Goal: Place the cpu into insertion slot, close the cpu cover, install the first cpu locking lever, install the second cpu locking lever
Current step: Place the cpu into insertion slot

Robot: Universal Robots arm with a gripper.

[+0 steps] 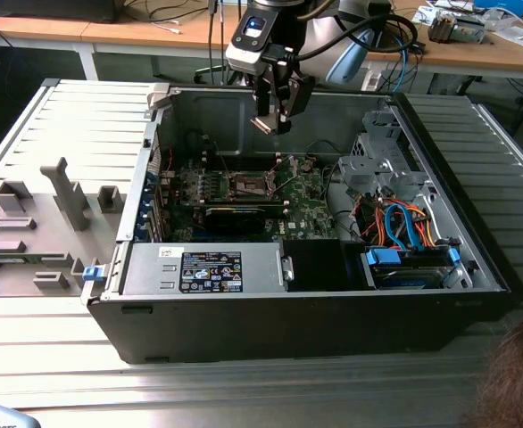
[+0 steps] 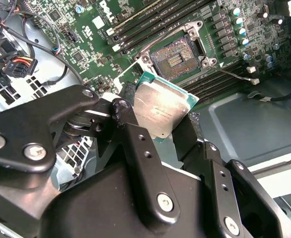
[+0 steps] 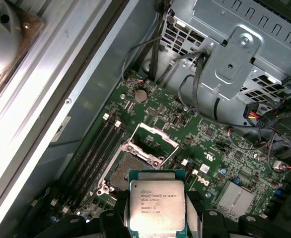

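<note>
The tool (image 1: 273, 120) hung over the open computer case (image 1: 333, 316), clenched on the edges of the cpu (image 2: 163, 109), holding it in the air above the bare insertion slot (image 2: 178, 57).

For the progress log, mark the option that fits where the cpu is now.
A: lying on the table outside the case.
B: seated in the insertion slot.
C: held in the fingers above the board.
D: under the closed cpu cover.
C: the fingers of the gripper clamp the cpu clear of the board, and the insertion slot lies bare.
</note>
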